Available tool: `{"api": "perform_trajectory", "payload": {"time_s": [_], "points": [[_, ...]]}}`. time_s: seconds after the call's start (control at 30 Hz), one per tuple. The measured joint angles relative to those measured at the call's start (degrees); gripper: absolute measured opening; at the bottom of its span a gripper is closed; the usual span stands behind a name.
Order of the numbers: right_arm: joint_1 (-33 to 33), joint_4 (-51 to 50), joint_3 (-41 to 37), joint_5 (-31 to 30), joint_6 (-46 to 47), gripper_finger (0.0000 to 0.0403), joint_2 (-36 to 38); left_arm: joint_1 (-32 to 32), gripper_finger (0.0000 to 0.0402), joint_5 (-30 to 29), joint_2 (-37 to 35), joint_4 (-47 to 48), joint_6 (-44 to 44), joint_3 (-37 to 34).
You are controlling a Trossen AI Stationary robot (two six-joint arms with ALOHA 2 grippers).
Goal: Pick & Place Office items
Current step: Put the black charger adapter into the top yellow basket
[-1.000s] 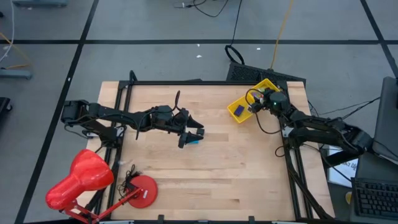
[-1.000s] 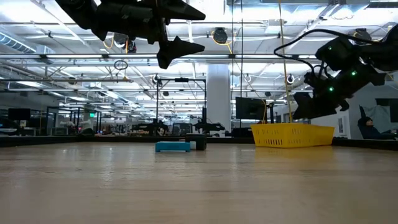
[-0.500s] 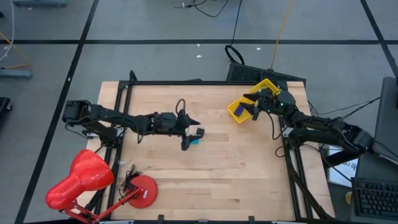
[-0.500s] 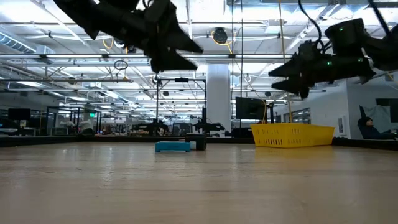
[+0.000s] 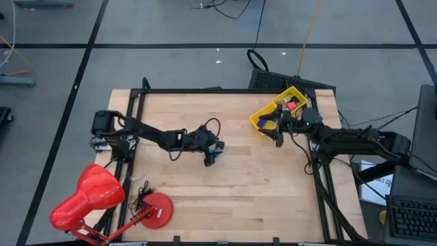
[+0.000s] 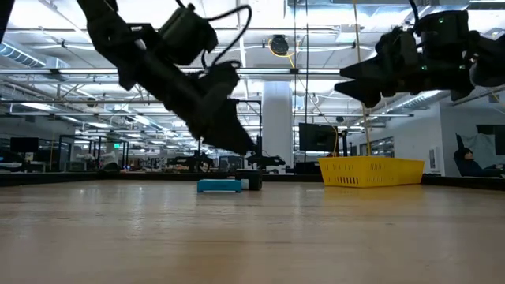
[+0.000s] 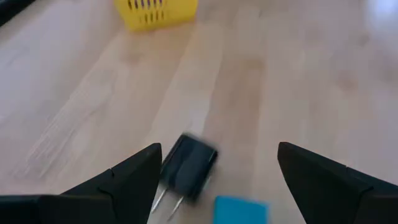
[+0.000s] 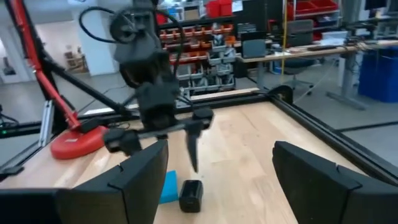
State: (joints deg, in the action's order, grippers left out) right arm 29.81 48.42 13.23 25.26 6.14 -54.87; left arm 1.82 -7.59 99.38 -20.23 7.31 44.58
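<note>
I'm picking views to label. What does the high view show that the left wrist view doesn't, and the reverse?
Only the high view: the red lamp, the right gripper by the yellow tray, a pink piece inside it. Only the left wrist view: the black piece in full, with two thin prongs, and the left gripper open above it. Both: the blue piece, the tray, the table.
</note>
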Motion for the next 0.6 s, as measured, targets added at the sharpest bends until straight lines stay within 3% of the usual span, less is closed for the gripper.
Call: {"api": "perform_trajectory", "payload": {"time_s": [0.2, 0.33, 0.6], "points": [[-1.4, -0.6, 0.0, -5.1, -2.9, 0.0274, 0.0, 1.0, 0.0324, -5.6, 4.4, -2.3, -5.5, 0.0], [-1.4, -0.8, 0.0, -6.0, -3.6, 0.0274, 0.0, 1.8, 0.0324, -4.1, 7.6, -5.1, -8.9, 0.0], [-1.4, -1.2, 0.0, -5.9, -3.6, 0.0271, 0.0, 3.1, 0.0323, -1.4, 11.5, -9.7, -6.8, 0.2]]}}
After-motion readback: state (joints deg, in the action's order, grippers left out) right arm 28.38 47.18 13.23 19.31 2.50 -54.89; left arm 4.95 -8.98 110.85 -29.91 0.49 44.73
